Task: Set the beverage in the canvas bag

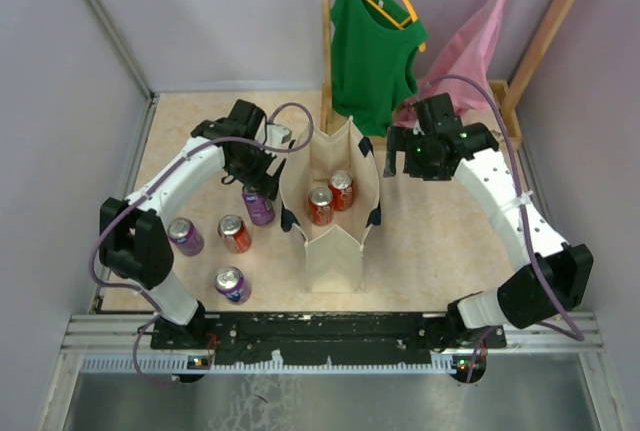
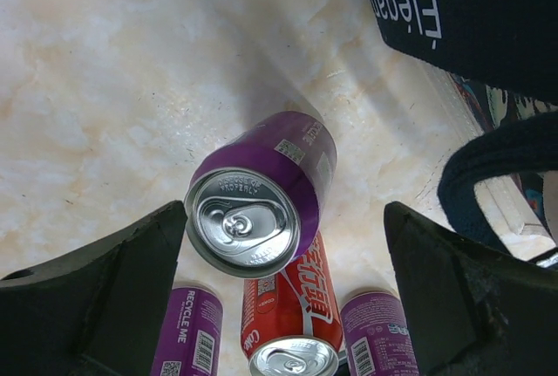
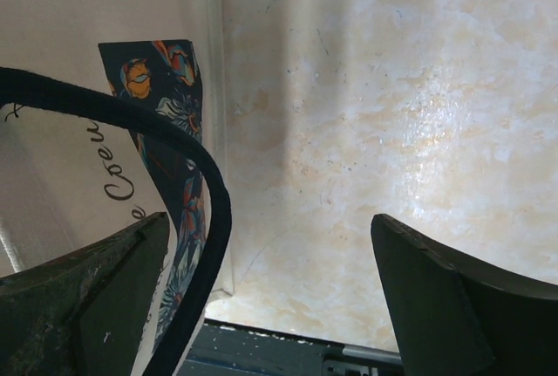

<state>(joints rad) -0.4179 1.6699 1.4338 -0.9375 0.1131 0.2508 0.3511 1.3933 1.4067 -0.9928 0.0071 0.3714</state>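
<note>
Poised over purple can (image 2: 261,193) at nine o'clock of canvas bag (image 1: 338,246) with left fingers (image 2: 96,297) and right fingers (image 3: 78,306) released; need to lower, then clench.

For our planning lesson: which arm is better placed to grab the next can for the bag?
Left. The left gripper is open with a purple can between its jaws, beside the canvas bag. The right gripper, also open, is on the bag's other side, with no loose can near.
</note>
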